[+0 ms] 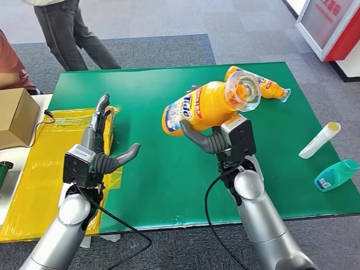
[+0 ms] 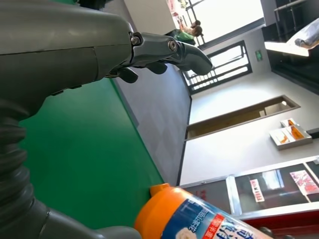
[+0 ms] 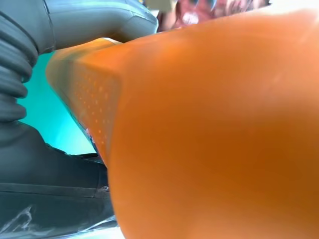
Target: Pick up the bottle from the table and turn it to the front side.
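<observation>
An orange Tide bottle (image 1: 203, 107) with a clear cap hangs tilted above the green table (image 1: 148, 180), base to the left and cap towards me. My right hand (image 1: 219, 140) grips it from below, thumb curled under its body. Up close, the right wrist view has the bottle's orange wall (image 3: 211, 139) pressed against my right hand (image 3: 94, 20). My left hand (image 1: 99, 149) hovers open at the table's left edge, holding nothing. From the left wrist, the bottle's base (image 2: 195, 216) is beyond my spread left hand (image 2: 165, 50).
A second orange bottle (image 1: 269, 87) lies at the table's far right. A white tube (image 1: 319, 140) and a teal bottle (image 1: 337, 174) stand at the right edge. A yellow sheet (image 1: 38, 174) and cardboard box (image 1: 14, 115) sit left. A person (image 1: 72, 28) stands behind the table.
</observation>
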You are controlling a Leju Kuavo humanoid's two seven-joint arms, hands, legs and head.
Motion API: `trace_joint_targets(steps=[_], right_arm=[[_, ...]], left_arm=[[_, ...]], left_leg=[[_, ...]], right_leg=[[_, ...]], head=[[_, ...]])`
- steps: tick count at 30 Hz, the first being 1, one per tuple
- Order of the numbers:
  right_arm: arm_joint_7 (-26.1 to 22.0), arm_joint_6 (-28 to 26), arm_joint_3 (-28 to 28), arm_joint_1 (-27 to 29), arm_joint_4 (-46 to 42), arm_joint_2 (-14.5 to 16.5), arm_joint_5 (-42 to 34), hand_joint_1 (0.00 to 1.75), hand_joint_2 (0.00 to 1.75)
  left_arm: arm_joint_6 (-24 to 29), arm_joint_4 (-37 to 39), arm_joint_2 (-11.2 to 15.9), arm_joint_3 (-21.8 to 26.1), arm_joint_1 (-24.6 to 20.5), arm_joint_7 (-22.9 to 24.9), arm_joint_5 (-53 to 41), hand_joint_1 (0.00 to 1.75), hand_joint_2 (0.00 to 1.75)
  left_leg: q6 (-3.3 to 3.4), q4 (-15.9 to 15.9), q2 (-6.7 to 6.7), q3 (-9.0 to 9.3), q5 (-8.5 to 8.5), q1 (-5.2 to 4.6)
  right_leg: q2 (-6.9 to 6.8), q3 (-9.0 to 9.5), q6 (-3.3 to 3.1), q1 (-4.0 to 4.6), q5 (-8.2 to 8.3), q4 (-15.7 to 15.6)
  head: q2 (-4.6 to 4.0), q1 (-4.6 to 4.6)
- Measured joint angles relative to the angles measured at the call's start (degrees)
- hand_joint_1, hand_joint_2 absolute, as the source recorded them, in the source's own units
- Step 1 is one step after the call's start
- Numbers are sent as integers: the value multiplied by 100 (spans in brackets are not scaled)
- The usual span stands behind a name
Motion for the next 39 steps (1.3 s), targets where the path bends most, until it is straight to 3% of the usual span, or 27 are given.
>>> trace_joint_targets(steps=[12, 23, 39], right_arm=[[-14, 76, 518, 81, -321, 0, -91, 175, 175], [-50, 135, 777, 64, -321, 20, -262, 175, 175], [-41, 193, 826, -6, -319, 20, -315, 175, 175]], left_arm=[[-84, 46, -165, -13, -67, -2, 132, 0, 175], [-530, 321, -269, -114, -195, 65, 900, 0, 175], [-1182, 634, -99, -349, -390, 528, 905, 0, 175]], left_leg=[[0, 0, 0, 0, 0, 0], [0, 0, 0, 0, 0, 0], [0, 0, 0, 0, 0, 0]], right_leg=[[0, 1, 0, 0, 0, 0], [0, 0, 0, 0, 0, 0], [0, 0, -1, 0, 0, 0]], head=[[0, 1], [0, 0], [0, 0]])
